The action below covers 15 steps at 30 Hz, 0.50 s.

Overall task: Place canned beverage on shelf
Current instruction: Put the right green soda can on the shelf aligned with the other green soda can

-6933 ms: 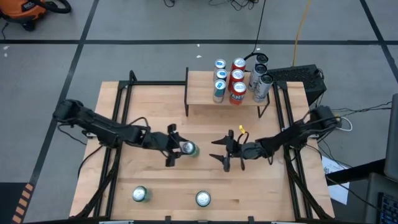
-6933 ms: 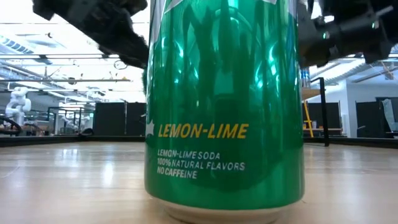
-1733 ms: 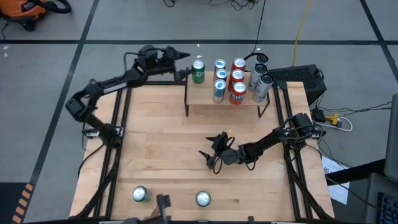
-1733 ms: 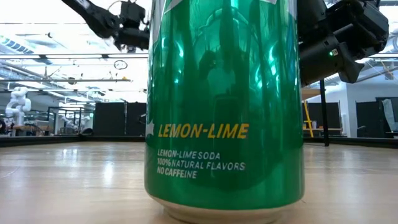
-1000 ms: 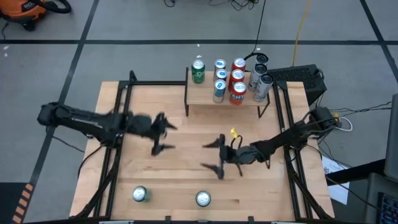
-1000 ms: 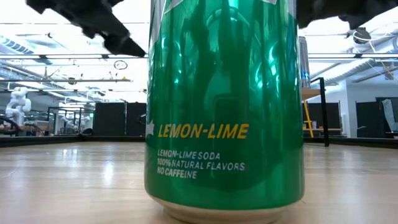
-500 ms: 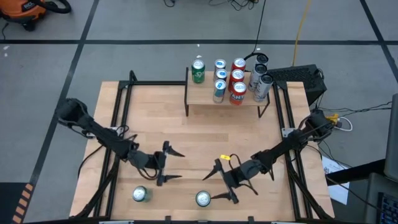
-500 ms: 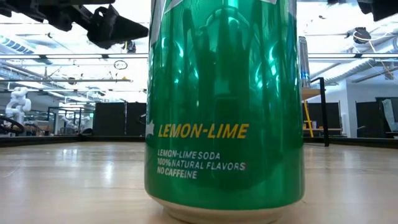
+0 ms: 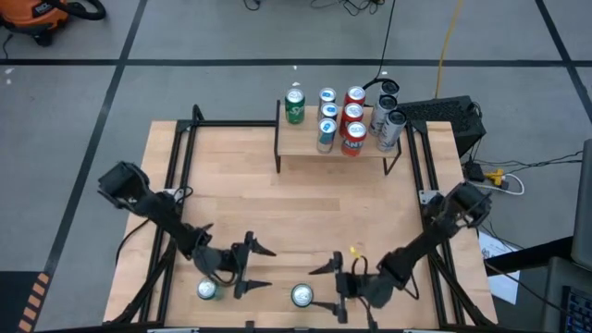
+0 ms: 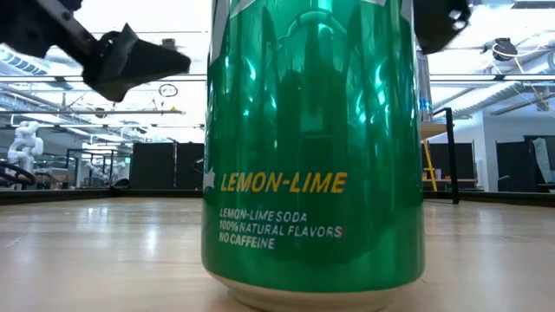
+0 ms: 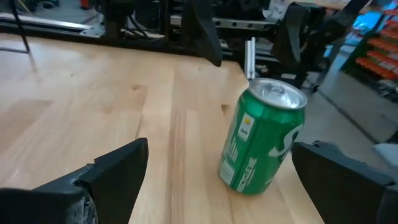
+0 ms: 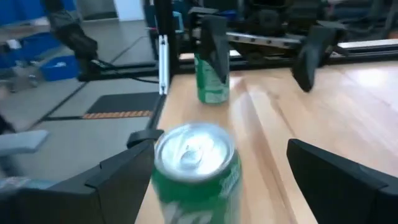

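- The nearest green can stands upright at the bottom centre of the high view, its long axis vertical and its silver top facing up; in the low view it fills the middle, its "LEMON-LIME" lettering reading level.
- The right gripper sits just right of that can, fingers spread wide and empty, the can ahead of the gap and untouched.
- A second green can stands upright at the lower left of the high view.
- The left gripper is just right of that second can, also wide apart and holding nothing.
- The shelf lies at the upper centre of the high view, well apart from both grippers, on the table.
- On it stand a green can, blue cans, red cans and silver cans, all upright.
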{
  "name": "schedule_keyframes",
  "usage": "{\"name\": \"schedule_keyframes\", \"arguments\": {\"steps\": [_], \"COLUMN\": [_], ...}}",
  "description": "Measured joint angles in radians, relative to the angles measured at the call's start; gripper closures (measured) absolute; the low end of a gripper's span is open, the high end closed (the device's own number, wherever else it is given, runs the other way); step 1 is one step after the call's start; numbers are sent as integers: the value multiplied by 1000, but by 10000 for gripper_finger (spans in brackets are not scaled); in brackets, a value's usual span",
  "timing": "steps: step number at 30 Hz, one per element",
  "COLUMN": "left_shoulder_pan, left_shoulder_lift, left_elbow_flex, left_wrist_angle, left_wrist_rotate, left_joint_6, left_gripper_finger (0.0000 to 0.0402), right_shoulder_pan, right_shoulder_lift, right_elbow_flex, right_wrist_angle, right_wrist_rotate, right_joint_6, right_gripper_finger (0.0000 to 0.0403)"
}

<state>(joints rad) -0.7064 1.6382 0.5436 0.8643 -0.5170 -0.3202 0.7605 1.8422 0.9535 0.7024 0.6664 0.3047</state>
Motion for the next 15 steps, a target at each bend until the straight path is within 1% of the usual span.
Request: {"name": "schedule_keyframes", "arguments": {"steps": [2,4,7,11,15], "left_shoulder_pan": [-19,-25,-27,-26,-26], "left_shoulder_lift": [37,75,137,193,221], "left_elbow_flex": [32,64,111,151,176], "left_wrist_angle": [2,5,1,0,1], "left_wrist_rotate": [-44,-60,-61,-45,-41], "left_joint_6": [18,45,65,68,67], "left_gripper_finger": [4,4,4,4,4], "right_shoulder_pan": [21,25,17,13,-2], "right_shoulder_lift": [28,59,120,186,240], "right_elbow_flex": [9,18,47,106,151], "right_wrist_angle": [4,8,8,26,21], "right_wrist_rotate": [43,43,39,45,40], "right_joint_6": [13,37,73,38,28], "right_gripper_finger": [48,48,48,48,48]}}
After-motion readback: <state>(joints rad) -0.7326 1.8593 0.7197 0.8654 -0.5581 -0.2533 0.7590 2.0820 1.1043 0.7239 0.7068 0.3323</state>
